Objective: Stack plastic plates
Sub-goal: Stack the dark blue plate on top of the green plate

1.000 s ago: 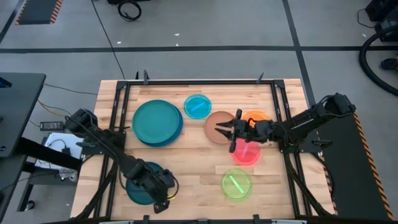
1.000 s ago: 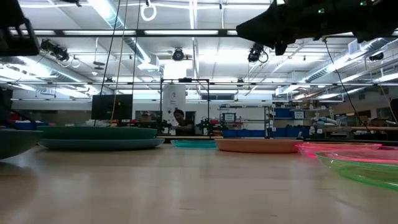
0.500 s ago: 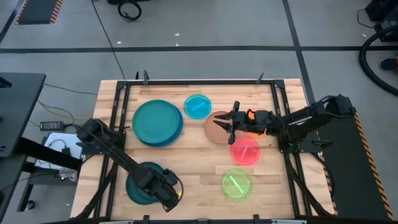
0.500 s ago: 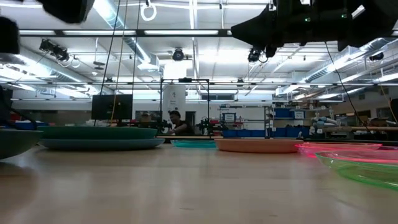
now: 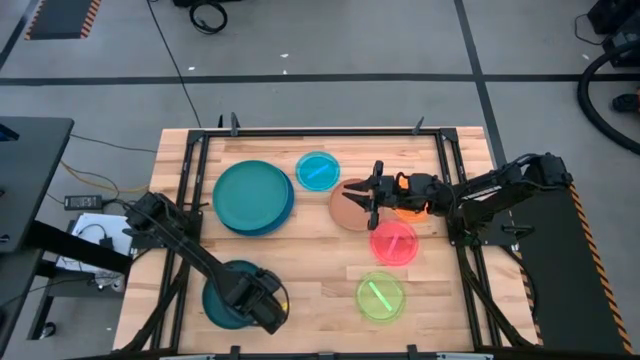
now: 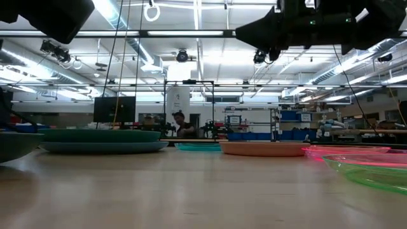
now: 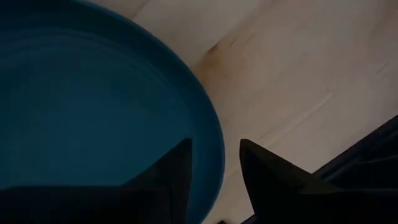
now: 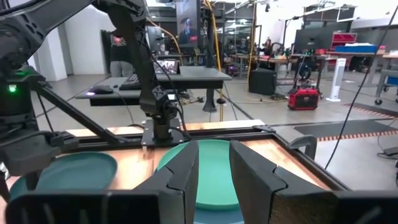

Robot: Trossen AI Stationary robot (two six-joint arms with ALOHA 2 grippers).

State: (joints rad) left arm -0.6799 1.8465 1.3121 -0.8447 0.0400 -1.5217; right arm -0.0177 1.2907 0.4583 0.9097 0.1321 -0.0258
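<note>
My left gripper (image 5: 266, 306) (image 7: 214, 171) points down, open, over the right rim of the dark-teal plate (image 5: 228, 298) (image 7: 93, 118) near the table's front left. One finger stands over the plate's inside and the other outside its rim (image 7: 214, 140), both clear of it. My right gripper (image 5: 368, 196) (image 8: 213, 168) hangs level and open above the brown plate (image 5: 350, 207), with nothing between its fingers. The orange plate (image 5: 412, 186) lies partly hidden under that arm. All plates lie flat on the table.
A large teal plate on a blue one (image 5: 252, 197) lies at the far left, a small cyan plate (image 5: 318, 170) beside it. The pink plate (image 5: 393, 243) and the lime plate (image 5: 380, 297) lie at the right. A black frame (image 5: 320, 132) rims the table.
My left gripper has tipped down and rolled over the dark-teal plate's right rim, drifting a little toward the far edge. My right gripper has swung toward the far edge, still over the brown plate. No plate has moved.
</note>
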